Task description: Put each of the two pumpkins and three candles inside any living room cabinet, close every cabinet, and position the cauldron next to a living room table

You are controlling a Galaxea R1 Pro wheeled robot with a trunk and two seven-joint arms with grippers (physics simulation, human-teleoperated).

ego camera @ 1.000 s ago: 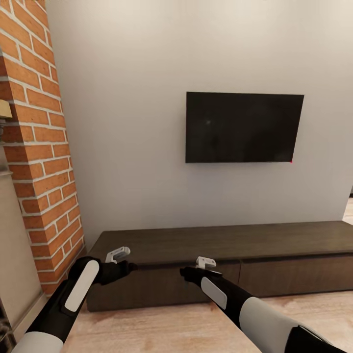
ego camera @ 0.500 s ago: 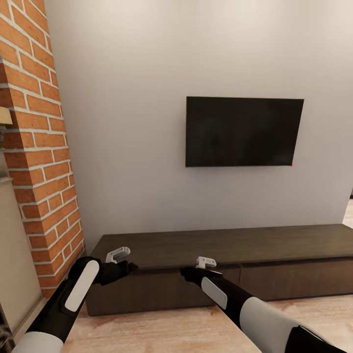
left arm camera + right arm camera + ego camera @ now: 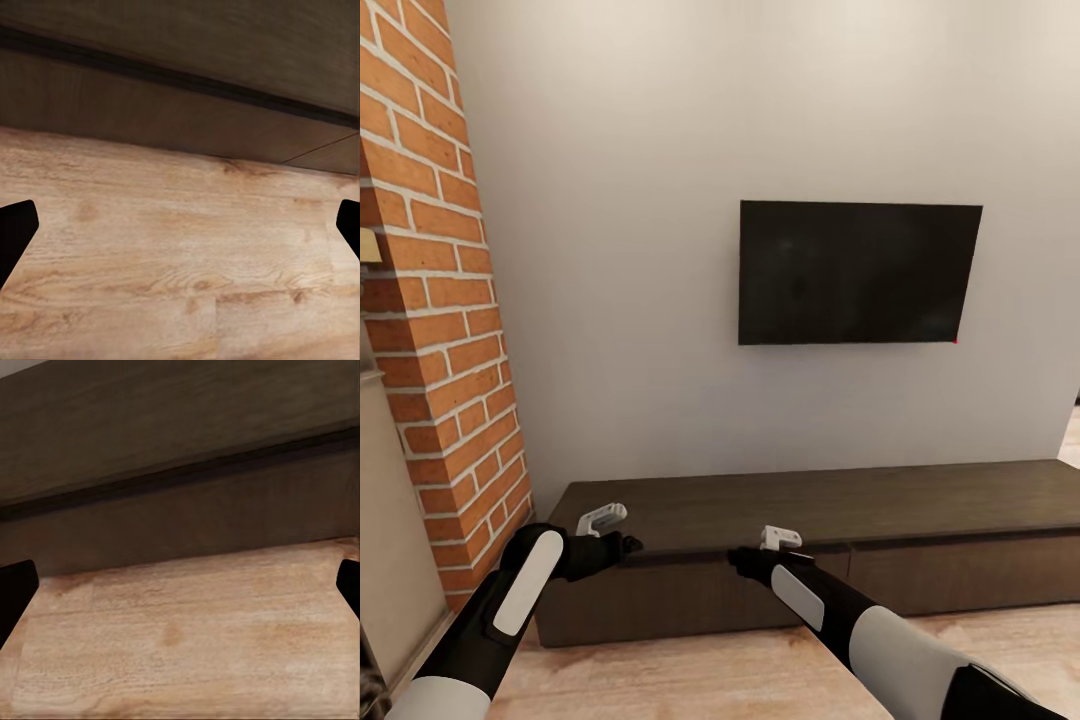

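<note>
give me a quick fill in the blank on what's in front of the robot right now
1. The dark screen hangs on the wall directly above the long low ____.
2. The column at the head view's left side is made of red ____.
3. In both wrist views, the surface below each end effector is a light ____ floor.
4. The cabinet drawer fronts are all ____.

Missing words: cabinet; brick; wood; closed
</note>
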